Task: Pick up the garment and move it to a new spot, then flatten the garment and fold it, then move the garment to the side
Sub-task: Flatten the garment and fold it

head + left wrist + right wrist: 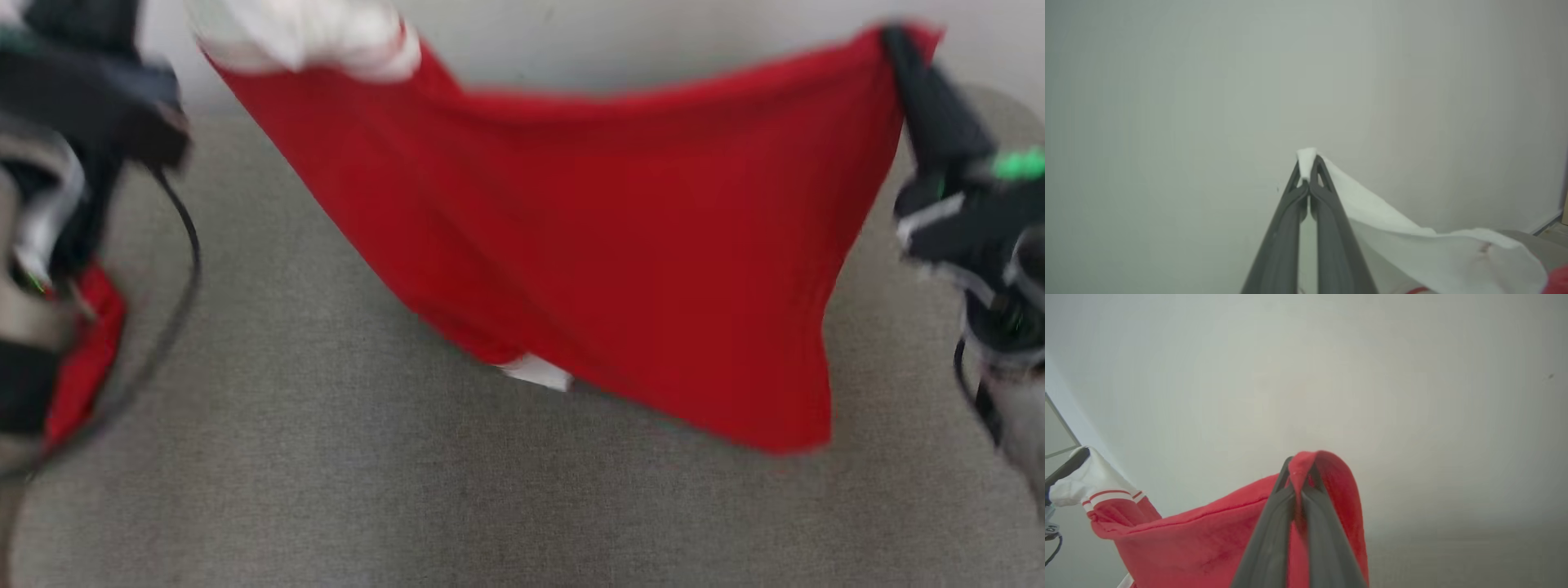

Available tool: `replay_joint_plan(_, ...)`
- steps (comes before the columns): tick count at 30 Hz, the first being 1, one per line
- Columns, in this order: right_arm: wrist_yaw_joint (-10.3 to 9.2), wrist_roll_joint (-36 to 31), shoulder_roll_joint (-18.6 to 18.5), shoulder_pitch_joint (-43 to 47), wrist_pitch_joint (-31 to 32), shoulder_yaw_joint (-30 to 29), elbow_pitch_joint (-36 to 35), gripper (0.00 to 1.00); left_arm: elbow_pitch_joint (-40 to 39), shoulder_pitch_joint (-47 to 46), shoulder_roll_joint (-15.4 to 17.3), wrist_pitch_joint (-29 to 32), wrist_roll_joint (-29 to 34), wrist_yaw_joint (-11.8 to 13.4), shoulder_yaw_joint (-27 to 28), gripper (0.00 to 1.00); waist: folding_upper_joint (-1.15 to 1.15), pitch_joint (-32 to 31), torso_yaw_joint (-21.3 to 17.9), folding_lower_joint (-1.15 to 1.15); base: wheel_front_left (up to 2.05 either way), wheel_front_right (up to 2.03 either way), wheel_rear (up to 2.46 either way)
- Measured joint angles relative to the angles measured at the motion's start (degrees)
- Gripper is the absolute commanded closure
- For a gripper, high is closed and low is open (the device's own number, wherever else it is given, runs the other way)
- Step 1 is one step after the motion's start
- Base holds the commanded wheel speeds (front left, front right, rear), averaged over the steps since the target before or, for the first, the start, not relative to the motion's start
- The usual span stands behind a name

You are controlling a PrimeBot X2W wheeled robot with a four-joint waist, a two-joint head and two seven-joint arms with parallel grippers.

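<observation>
Presently holds the garment [620, 245] up off the grey surface [326, 506], stretched like a banner from 11 o'clock to 1 o'clock in the head view and sagging to a point near 5 o'clock. Pinches a white corner with the left gripper [1307, 165], jaws pressed together on only a small tuft poking past the tips. Pinches a red fold with the right gripper [1300, 467], jaws likewise closed, with cloth draped over the tips. Probably mid-carry toward a new spot, ahead of laying flat. Most at risk on the left: with so little cloth between the jaws, easily lost to a tug or a quick swing, then down in a heap on that side. Could also drag the low hem across the grey surface if lowered unevenly, rolling it under and leaving creases to undo. Worth watching the red flap at 9 o'clock beside the left arm, close to the dark cable [184, 245]. Cannot tell whether touching; if snagged there, bound to twist the whole sheet. Better kept taut and level, then lowered slowly.
</observation>
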Motion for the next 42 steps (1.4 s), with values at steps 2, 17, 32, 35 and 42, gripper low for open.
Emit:
replay_joint_plan(2, 0.0, 1.34, -0.03, -7.47, 2.38, 0.63, 2.27, 1.0, 2.99, -8.33, 0.45, 2.01, -2.54, -0.02, -0.7, 1.0, 0.0, 2.08, -0.33, 0.0, 0.0, 0.0, 0.0)
replay_joint_plan(17, 0.0, 5.97, 1.47, -53.22, 12.36, 1.42, 27.29, 1.0, 27.66, -50.35, -1.79, 2.05, -2.52, -0.03, -4.23, 1.0, 0.01, 17.31, -3.15, 0.01, 0.0, 0.0, 0.0)
replay_joint_plan(32, 0.0, 6.6, -0.76, -63.22, 9.64, 7.61, 34.43, 1.0, 38.2, -61.98, -4.89, -3.39, -6.39, -0.04, -10.85, 1.0, 0.01, 24.01, -3.39, -0.01, 0.0, 0.0, 0.0)
replay_joint_plan(35, 0.0, 9.12, -0.79, -63.13, 9.22, 8.12, 34.42, 1.0, 38.33, -61.76, -4.98, -4.53, -8.03, -0.03, -12.45, 1.0, 0.01, 24.71, -3.28, 0.0, 0.0, 0.0, 0.0)
replay_joint_plan(42, -0.01, 13.82, -3.83, -53.21, 7.53, 12.18, 27.6, 1.0, 34.41, -53.8, -5.45, -8.31, -12.9, -0.03, -15.29, 1.0, 0.01, 23.64, -2.7, 0.0, 0.0, 0.0, 0.0)
